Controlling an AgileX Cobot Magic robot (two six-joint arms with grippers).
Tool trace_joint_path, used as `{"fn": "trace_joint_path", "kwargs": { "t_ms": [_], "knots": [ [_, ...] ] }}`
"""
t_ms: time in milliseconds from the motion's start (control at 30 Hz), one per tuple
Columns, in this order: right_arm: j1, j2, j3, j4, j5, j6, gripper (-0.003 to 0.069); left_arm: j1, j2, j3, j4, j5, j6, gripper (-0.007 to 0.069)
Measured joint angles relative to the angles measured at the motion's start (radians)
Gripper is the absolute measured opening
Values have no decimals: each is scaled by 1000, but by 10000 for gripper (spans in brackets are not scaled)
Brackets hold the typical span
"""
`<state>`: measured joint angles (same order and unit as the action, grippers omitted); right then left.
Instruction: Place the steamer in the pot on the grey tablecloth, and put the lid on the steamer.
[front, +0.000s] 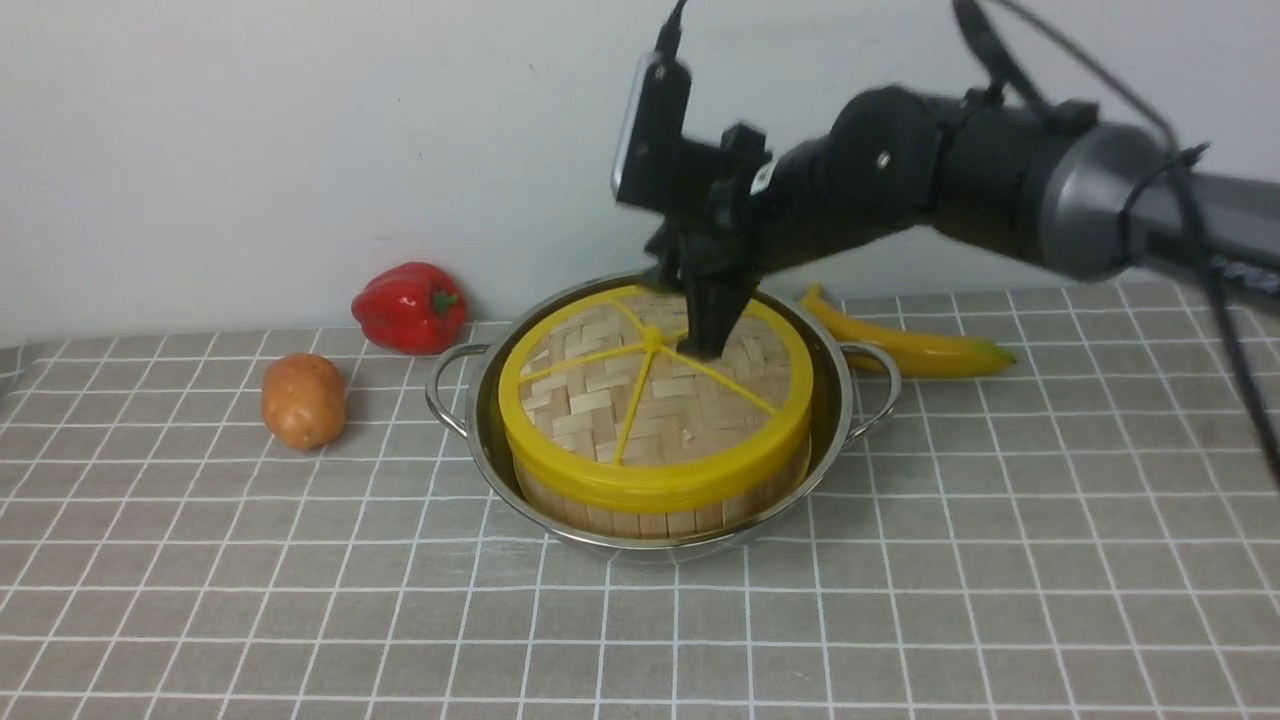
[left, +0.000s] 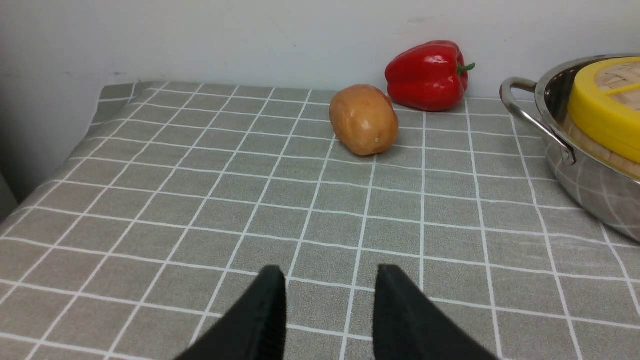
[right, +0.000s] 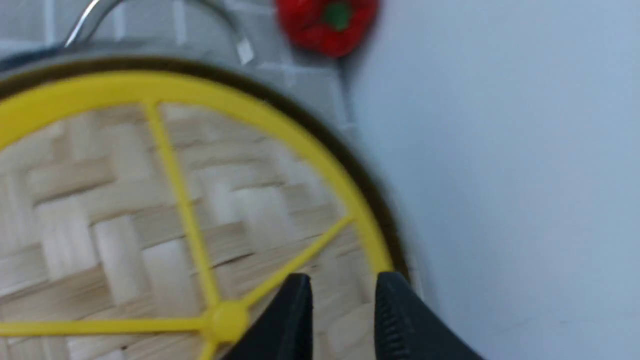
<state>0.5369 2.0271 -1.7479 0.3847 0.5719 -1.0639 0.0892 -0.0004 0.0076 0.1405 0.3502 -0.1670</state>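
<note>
1. The lid (front: 655, 390) sits on the steamer (front: 660, 505), which stands in the pot (front: 480, 420) at the middle of the front view on the grey tablecloth (front: 1000, 560).
2. My right gripper (front: 712, 345) hangs just over the lid beside its hub, jaws parted, nothing between them.
3. My left gripper (left: 330, 280) hovers over bare cloth, jaws apart, empty.
4. Risk: lifting away carelessly, a fingertip could catch a yellow spoke and drag the lid askew.
</note>
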Motion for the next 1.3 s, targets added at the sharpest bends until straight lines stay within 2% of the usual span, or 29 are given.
{"fn": "trace_joint_path", "kwargs": {
  "t_ms": [100,167,200,367,400,433,600,800,1000,1100,1200,1300],
  "knots": [
    [-3,-89,0,-65,12,144,47,0,0,0,0,0,0,243],
    [-7,-121,0,-93,24,189,9,0,0,0,0,0,0,243],
    [-19,-157,0,-123,50,268,-10,0,0,0,0,0,0,243],
    [-71,-270,0,-180,149,513,-13,0,0,0,0,0,0,243],
    [-71,-274,0,-181,149,513,-13,0,0,0,0,0,0,243],
    [-81,-305,0,-183,184,569,-13,0,0,0,0,0,0,243],
    [-89,-393,0,-177,286,701,-13,0,0,0,0,0,0,243],
    [-89,-466,0,-108,352,821,-8,0,0,0,0,0,0,243],
    [-89,-472,0,-68,380,842,-3,0,0,0,0,0,0,243],
    [-89,-472,1,-92,479,848,1,0,0,0,0,0,0,243],
    [-100,-493,56,-118,541,857,4,0,0,0,0,0,0,243],
    [-130,-602,232,-125,520,862,9,0,0,0,0,0,0,243]
  ]
}}
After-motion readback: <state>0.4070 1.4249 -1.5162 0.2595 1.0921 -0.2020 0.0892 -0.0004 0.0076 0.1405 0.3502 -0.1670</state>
